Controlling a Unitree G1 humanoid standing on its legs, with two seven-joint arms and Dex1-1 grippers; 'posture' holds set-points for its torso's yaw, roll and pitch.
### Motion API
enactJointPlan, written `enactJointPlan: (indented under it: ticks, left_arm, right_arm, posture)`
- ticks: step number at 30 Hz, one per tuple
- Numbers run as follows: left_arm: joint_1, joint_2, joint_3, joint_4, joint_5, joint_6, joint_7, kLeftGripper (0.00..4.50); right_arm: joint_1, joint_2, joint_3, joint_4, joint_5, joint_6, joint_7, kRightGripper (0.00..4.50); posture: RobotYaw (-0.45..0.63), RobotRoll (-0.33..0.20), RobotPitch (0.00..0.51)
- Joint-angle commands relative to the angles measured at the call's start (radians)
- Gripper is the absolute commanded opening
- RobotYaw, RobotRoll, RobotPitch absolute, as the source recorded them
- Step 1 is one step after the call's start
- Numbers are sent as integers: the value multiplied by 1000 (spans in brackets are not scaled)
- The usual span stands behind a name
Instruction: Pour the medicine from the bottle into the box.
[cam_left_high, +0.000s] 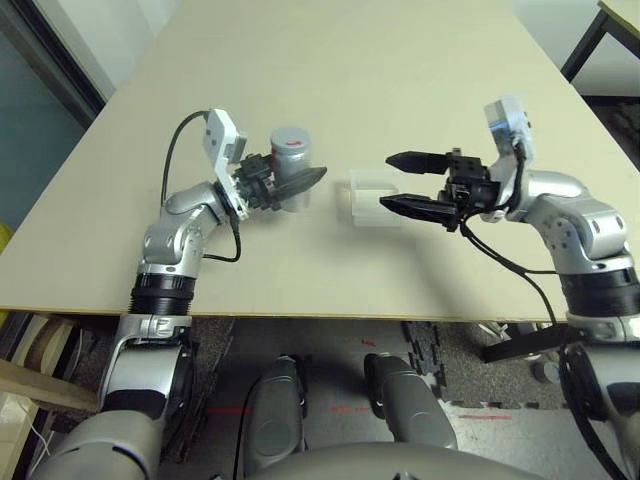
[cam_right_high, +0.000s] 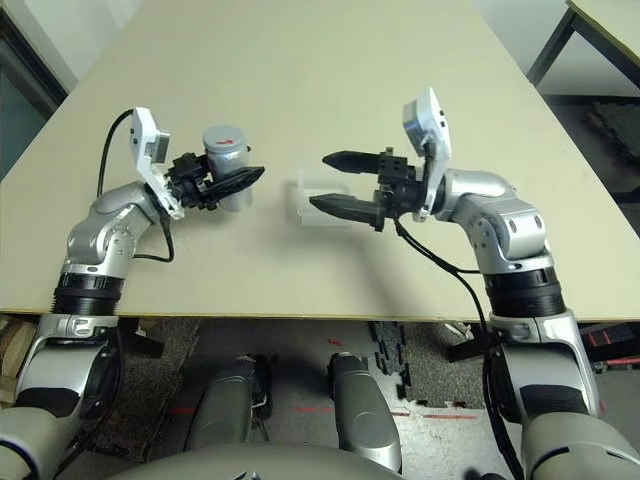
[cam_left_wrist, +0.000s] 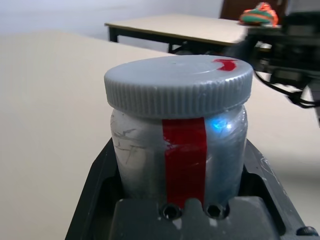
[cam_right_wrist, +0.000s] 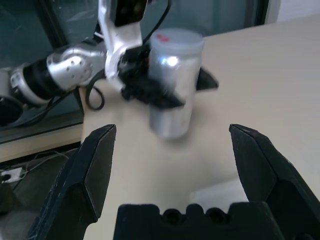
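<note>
Bottle (cam_left_wrist: 183, 160): lower part hidden behind left gripper (cam_left_high: 287, 188) in its wrist view; red stripe can be made out. Tray (cam_left_high: 374, 200): partly covered by right gripper (cam_left_high: 420, 182), blurred in right wrist view; contents can't tell. Second table (cam_right_high: 610, 22) cut off by edge. Orange-green object (cam_left_wrist: 258, 15) blurred, unclear.

table (cam_left_high: 330, 60): pale top | second table (cam_left_wrist: 185, 25): dark frame, orange-and-green item (cam_left_wrist: 259, 16) on top
</note>
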Motion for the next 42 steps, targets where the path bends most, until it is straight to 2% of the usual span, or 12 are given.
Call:
enactJointPlan:
  ticks: [1,9,17,28,42]
  left_arm:
    - [-25,-18,-17,16,15,-13,-7,2602]
    - [-48,-34,-22,60,35,-50,-16,2602]
    - [-121,-78,-25,189,66,-128,-16,2602]
    - [-235,-152,-29,347,95,-205,-43,2602]
    - [-241,-178,-28,377,108,-217,-70,2602]
  right_arm:
    - [-50,29,21,53,-32,-8,-23,4500]
    - [-132,94,39,150,-81,-46,-27,4500]
    - [-172,129,35,209,-122,-86,-27,4500]
    - [-195,121,12,240,-142,-98,-42,4500]
    - [-204,97,-4,259,-148,-101,-51,4500]
  posture:
    - [-168,0,117]
    - [-164,0,115]
    - [-172,0,118]
    - [-205,0,116]
    - [-227,0,125]
